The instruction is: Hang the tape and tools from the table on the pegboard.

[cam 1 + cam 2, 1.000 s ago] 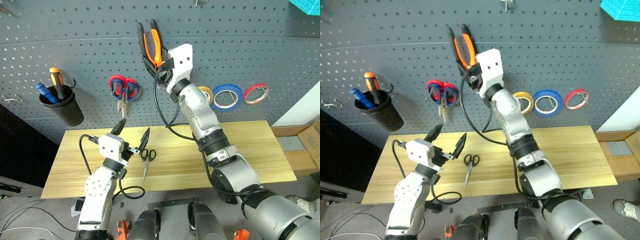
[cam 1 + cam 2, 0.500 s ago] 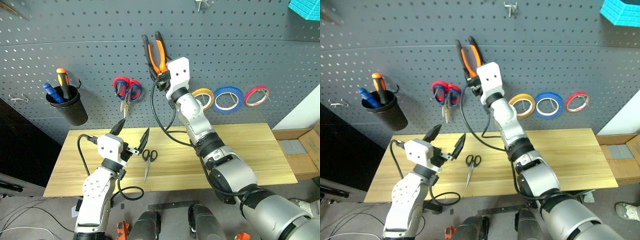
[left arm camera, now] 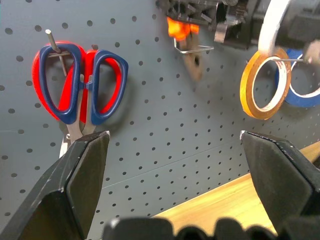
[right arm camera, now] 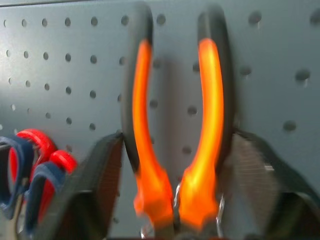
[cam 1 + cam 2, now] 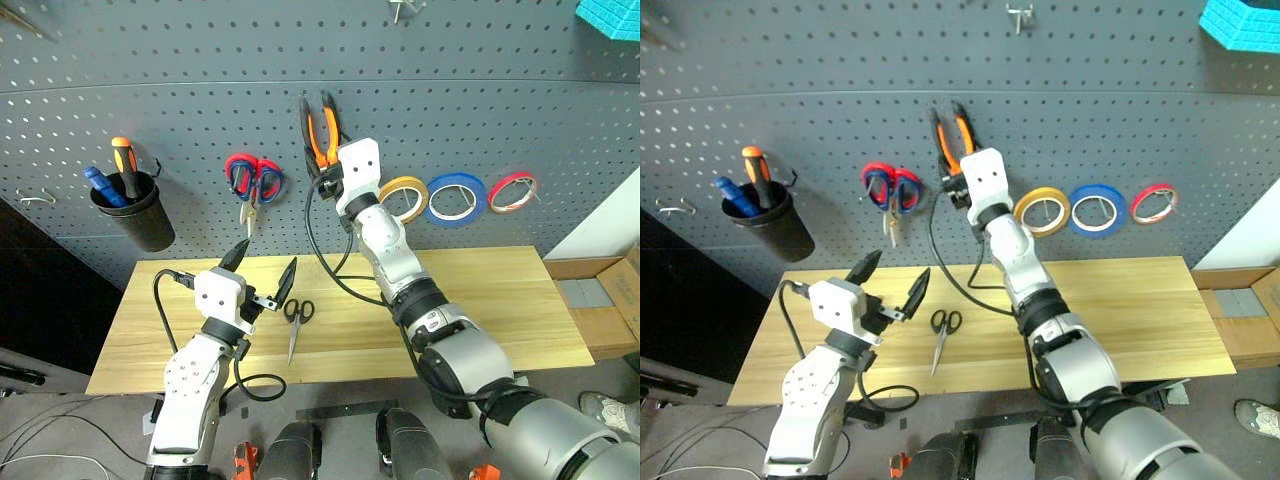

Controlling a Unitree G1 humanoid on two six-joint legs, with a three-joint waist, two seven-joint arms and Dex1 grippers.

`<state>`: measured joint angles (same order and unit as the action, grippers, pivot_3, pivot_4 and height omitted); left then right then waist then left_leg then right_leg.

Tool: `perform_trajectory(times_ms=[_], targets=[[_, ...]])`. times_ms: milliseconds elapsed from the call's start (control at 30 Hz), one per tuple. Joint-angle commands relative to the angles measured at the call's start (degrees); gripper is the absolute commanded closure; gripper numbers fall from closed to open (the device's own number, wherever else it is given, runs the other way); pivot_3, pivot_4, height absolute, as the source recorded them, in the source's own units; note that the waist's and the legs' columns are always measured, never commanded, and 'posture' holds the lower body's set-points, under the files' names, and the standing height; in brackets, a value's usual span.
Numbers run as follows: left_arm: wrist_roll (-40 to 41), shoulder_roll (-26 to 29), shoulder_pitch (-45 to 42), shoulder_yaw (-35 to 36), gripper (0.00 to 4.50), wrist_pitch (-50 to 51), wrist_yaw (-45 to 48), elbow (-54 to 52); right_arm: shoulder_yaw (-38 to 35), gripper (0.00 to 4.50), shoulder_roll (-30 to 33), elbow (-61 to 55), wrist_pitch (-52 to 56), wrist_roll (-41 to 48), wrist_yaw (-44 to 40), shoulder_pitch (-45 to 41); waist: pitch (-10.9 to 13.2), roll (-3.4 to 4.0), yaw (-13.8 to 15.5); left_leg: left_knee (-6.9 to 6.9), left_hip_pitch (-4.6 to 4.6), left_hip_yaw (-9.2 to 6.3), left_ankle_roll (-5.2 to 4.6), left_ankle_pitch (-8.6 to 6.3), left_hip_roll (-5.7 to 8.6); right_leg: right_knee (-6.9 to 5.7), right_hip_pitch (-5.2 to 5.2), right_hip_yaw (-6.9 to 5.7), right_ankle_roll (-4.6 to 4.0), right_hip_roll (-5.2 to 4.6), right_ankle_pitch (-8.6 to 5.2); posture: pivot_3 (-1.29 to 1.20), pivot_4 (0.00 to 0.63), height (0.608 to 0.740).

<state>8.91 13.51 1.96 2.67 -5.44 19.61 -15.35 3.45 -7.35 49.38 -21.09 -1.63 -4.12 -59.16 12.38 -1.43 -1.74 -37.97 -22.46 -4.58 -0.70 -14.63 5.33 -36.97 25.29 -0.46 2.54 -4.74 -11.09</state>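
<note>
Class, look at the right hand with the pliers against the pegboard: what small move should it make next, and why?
Probably draw the right hand straight back from the pegboard. The pliers stand handles-up against the board over a metal hook, and in the right wrist view the fingers sit spread on either side of the handles. Small black-handled scissors lie on the table near the open left hand.

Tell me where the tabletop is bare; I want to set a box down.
The light wood table is bare right of the right arm. It is crowded near the small black-handled scissors beside the left tool.
</note>
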Motion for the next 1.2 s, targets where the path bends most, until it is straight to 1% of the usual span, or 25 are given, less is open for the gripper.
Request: perform_trajectory(times_ms=[33,167,200,300,400,467,533,567,600,633,667,700,733,767,833,900,1000,1100,1200], targets=[[0.15,0.32,0.08,-0.10,0.00,-0.19,0.09,-2.82,-1.16,0.06,0.56,-4.49,0.62,0.67,0.46,-0.55,0.00,0.00,0.00,-0.01,0.00,-0.01,0.00,0.00,0.00,0.00,0.00,0.00,0.00,0.00,0.00,0.01,0.169,0.740],[-0.06,0.97,0.28,-0.79,0.00,2.87,0.51,-1.88,-1.08,0.06,0.97,-9.71,3.55,1.38,-0.41,1.85,0.00,0.00,-0.05,-0.04,0.01,0.00,0.00,0.00,0.01,0.01,-0.02,0.00,0.00,0.00,0.00,-0.01,0.178,0.740],[-0.34,1.15,0.52,-1.26,0.00,4.53,0.54,-1.31,-0.50,0.06,1.43,-13.40,5.67,1.43,-1.32,3.87,0.00,0.00,-0.08,-0.03,0.01,-0.01,0.00,0.00,0.00,0.01,-0.02,0.00,0.00,0.00,0.00,-0.02,0.184,0.740],[0.02,1.16,1.36,-1.88,0.00,9.19,0.23,-0.53,1.49,0.06,3.10,-27.89,16.99,2.60,-5.07,11.45,0.01,0.01,-0.07,0.02,-0.03,-0.03,-0.02,-0.01,-0.01,0.05,-0.01,-0.02,-0.01,0.00,-0.02,-0.06,0.199,0.740],[0.15,1.20,2.47,-1.75,0.00,10.66,0.45,1.28,1.42,0.06,4.98,-44.26,28.75,8.20,-9.10,19.03,0.04,0.06,-0.14,0.02,-0.17,-0.08,-0.04,-0.03,-0.03,0.14,0.05,-0.06,-0.02,-0.02,-0.04,-0.08,0.209,0.740],[0.18,1.52,3.01,-1.62,0.00,11.29,0.93,2.82,1.78,0.06,7.47,-52.95,34.83,9.41,-10.77,22.70,0.08,0.12,-0.22,0.02,-0.21,-0.07,-0.05,-0.03,-0.04,0.14,0.09,-0.05,-0.02,-0.13,-0.04,-0.11,0.215,0.740],[0.71,1.48,3.00,-1.14,0.00,15.28,0.27,3.91,2.69,0.06,11.70,-61.20,42.50,12.74,-15.13,26.42,0.12,0.19,-0.47,0.03,-0.19,-0.06,-0.06,-0.04,-0.05,0.13,0.08,-0.06,-0.01,-0.18,-0.06,-0.12,0.217,0.740],[0.08,1.26,2.35,-1.04,0.00,18.00,-1.12,5.05,3.13,0.06,15.45,-65.49,48.51,15.96,-18.78,28.74,0.12,0.19,-0.69,0.03,-0.17,-0.07,-0.07,-0.05,-0.06,0.14,0.05,-0.08,0.00,-0.19,-0.07,-0.12,0.217,0.740],[-0.37,1.23,1.94,-0.87,0.00,19.86,-1.97,5.74,3.51,0.06,17.89,-68.47,52.86,18.14,-21.06,30.21,0.12,0.19,-0.86,0.02,-0.10,-0.06,-0.08,-0.05,-0.07,0.15,-0.03,-0.10,0.04,-0.19,-0.10,-0.13,0.217,0.740],[-1.92,1.26,1.11,-0.93,0.00,23.34,-4.11,6.54,4.59,0.06,21.55,-71.37,56.17,19.68,-24.29,31.84,0.12,0.18,-1.03,0.03,-0.10,-0.06,-0.09,-0.05,-0.07,0.19,-0.06,-0.12,0.26,-0.19,-0.25,-0.13,0.221,0.740],[-3.63,1.98,0.51,-2.01,0.00,26.03,-4.78,7.10,5.72,0.06,25.15,-73.96,58.62,21.39,-27.54,33.56,0.12,0.15,-1.18,0.00,-0.09,-0.08,-0.10,-0.06,-0.07,0.20,-0.11,-0.14,0.35,-0.20,-0.33,-0.13,0.223,0.740],[-4.62,1.56,0.03,-3.15,0.00,28.02,-5.73,7.10,7.56,0.06,29.56,-76.14,61.09,23.07,-31.70,35.92,0.12,0.15,-1.23,-0.02,-0.09,-0.08,-0.11,-0.06,-0.07,0.20,-0.14,-0.15,0.42,-0.20,-0.43,-0.13,0.223,0.740],[-5.54,1.01,-0.61,-4.11,0.00,30.91,-6.95,7.12,9.51,0.06,33.35,-77.79,62.68,24.07,-35.18,37.85,0.12,0.15,-1.23,-0.03,-0.12,-0.07,-0.12,-0.07,-0.06,0.21,-0.14,-0.16,0.43,-0.21,-0.43,-0.14,0.222,0.740],[-5.93,0.62,-0.91,-4.57,0.00,32.74,-7.58,6.89,10.80,0.06,35.64,-78.89,63.81,24.85,-36.95,38.92,0.14,0.11,-1.33,-0.03,-0.12,-0.07,-0.14,-0.08,-0.03,0.20,-0.15,-0.17,0.44,-0.22,-0.44,-0.14,0.221,0.740],[-7.48,-0.13,-1.64,-5.58,0.00,36.11,-9.41,7.22,13.35,0.06,38.26,-79.13,63.65,23.98,-38.68,40.24,0.17,0.10,-1.55,-0.05,-0.14,-0.06,-0.17,-0.10,-0.06,0.22,-0.14,-0.18,0.44,-0.26,-0.45,-0.14,0.224,0.740],[-7.56,-1.22,-1.94,-8.15,0.00,39.45,-8.78,6.82,15.29,0.06,38.28,-76.54,61.50,22.26,-38.70,42.25,0.19,0.04,-1.74,-0.05,-0.12,0.00,-0.17,-0.10,-0.11,0.21,-0.13,-0.15,0.45,-0.28,-0.45,-0.13,0.226,0.740],[-7.66,-1.37,-1.85,-10.78,0.00,42.23,-7.71,6.07,17.05,0.06,37.50,-73.61,58.40,19.92,-38.24,43.82,0.24,-0.04,-1.65,-0.04,-0.09,0.00,-0.16,-0.10,-0.14,0.22,-0.16,-0.17,0.46,-0.28,-0.45,-0.14,0.230,0.740],[-8.12,-1.61,-1.70,-11.61,0.00,43.35,-8.39,6.05,18.30,0.06,36.65,-71.53,55.84,17.74,-37.63,45.13,0.30,-0.14,-1.50,-0.05,-0.13,-0.01,-0.16,-0.10,-0.13,0.26,-0.14,-0.17,0.46,-0.29,-0.45,-0.14,0.229,0.740],[-9.77,-2.99,-2.34,-11.04,0.00,44.23,-11.82,7.25,18.29,0.06,36.52,-71.20,55.17,16.85,-37.42,46.33,0.32,-0.16,-1.31,-0.04,-0.15,-0.03,-0.15,-0.11,-0.13,0.27,-0.12,-0.17,0.45,-0.31,-0.45,-0.14,0.228,0.740]])
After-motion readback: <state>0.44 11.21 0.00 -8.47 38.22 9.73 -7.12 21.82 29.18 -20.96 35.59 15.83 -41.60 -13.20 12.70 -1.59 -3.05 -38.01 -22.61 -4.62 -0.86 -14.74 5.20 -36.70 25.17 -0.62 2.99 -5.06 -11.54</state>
